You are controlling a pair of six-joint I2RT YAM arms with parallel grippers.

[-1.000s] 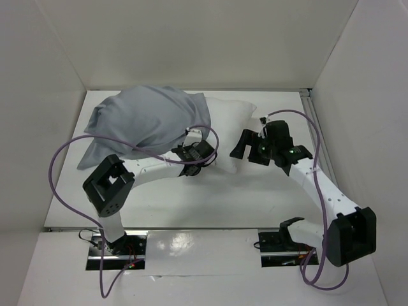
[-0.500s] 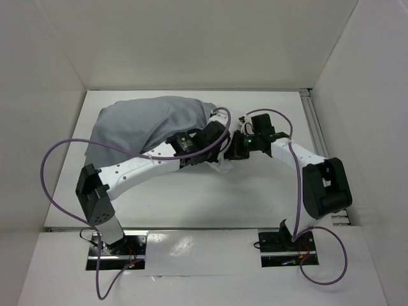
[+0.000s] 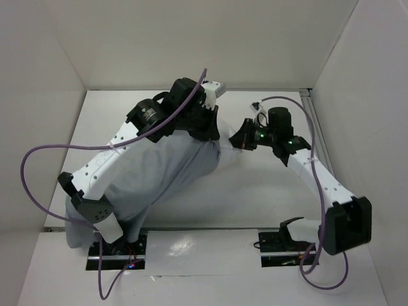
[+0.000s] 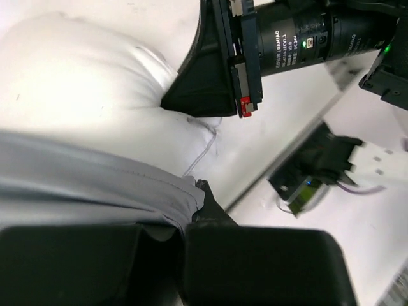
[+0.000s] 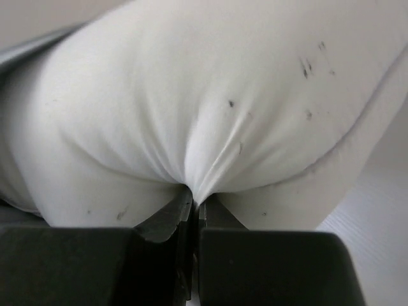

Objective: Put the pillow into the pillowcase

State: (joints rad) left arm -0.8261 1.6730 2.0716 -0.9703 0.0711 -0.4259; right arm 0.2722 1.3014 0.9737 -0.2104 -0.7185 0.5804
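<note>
The white table (image 3: 255, 191) carries the whole job, walled in by plain white panels. Across it lies the thin, wrinkled grey fabric pillowcase (image 3: 153, 172), stretched in a long diagonal from the far centre down to the near left edge, where its closed end hangs off beside the left arm's base. It bulges over most of its length, which suggests the plump white rectangular stuffed pillow (image 5: 191, 95) is largely inside. Only the pillow's right end shows outside the sack's mouth.

The 2 arms appear to work against each other on purpose. The left gripper (image 4: 201, 191) is clamped tight on the grey hem at the sack's mouth, probably so that the opening can be dragged further over the cushion. The right gripper (image 5: 194, 203) has its jaws pinched together on a fold of the white cover at the exposed end, likely to anchor the pillow so it does not slide along with the cloth. The 2 grippers sit near each other, just apart.

The exposed pillow skin is soft and taut, drawn into radiating creases at the pinch and dotted with small dark specks. The grey hem lies in flat, folded layers against it.
</note>
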